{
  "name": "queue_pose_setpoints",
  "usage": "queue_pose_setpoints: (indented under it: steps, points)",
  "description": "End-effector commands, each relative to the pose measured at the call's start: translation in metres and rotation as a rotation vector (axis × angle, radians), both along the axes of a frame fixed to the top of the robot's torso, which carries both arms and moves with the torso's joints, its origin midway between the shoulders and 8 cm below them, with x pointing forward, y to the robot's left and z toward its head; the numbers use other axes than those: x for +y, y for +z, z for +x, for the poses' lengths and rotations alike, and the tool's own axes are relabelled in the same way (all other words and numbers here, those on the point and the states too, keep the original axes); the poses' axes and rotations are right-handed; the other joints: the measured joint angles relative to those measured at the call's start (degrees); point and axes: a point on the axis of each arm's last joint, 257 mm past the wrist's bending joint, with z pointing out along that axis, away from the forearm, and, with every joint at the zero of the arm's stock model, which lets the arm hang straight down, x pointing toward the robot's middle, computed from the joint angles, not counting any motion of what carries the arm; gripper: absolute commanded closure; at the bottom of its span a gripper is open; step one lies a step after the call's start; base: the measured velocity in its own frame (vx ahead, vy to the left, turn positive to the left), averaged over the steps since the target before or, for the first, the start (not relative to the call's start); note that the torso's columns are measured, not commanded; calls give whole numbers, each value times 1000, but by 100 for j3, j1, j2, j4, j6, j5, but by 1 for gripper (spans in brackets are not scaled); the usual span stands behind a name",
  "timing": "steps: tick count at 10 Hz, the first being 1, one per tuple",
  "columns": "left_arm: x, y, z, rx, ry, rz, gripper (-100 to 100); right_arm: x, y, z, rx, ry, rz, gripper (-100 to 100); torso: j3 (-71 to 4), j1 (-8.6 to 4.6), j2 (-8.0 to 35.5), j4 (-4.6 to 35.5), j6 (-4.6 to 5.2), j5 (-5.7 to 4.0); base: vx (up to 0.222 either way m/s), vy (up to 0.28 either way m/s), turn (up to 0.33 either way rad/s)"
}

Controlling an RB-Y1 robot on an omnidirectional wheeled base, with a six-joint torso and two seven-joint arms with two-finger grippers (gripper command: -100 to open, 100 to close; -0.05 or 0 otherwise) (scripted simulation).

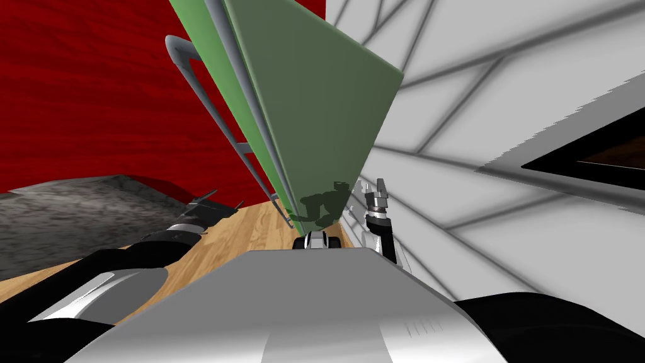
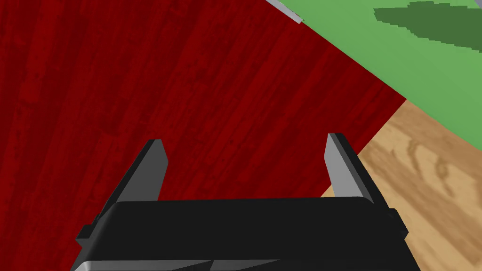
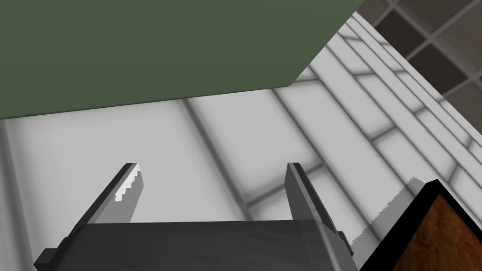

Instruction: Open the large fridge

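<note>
- The tall green box-shaped fridge stands straight ahead of the robot, between a dark red panelled wall and a white tiled wall. Its long grey bar handles sit on the lighter face.
- The left gripper hangs low over the pale wooden floor on the handle side. Its fingers are spread and hold nothing, which probably readies it for a grab at a bar.
- The right gripper waits beside the fridge's darker side panel, near the tiles. It is likewise spread and empty, and looks kept clear of the door's swing.
- No door is ajar.
</note>
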Motion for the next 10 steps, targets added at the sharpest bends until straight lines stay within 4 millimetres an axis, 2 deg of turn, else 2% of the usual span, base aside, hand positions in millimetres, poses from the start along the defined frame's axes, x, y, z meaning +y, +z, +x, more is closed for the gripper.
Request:
queue_pose_setpoints:
  steps: [1,3,6,10]
  points:
    - [-8,5,-1,13,-26,-14,-100,0,0,0,0,0,0,0,-4,8,-7,-2,-2,2,32,-83,132]
    - [-8,5,-1,13,-26,-14,-100,0,0,0,0,0,0,0,0,32,1,0,2,10,-12,-11,-48]
    - [-23,16,-1,15,-66,-20,-100,0,0,0,0,0,0,0,-7,-15,-11,-4,-2,-4,16,-58,55]
    - [-23,16,-1,15,-66,-20,-100,0,0,0,0,0,0,0,1,18,2,1,0,7,7,-33,17]
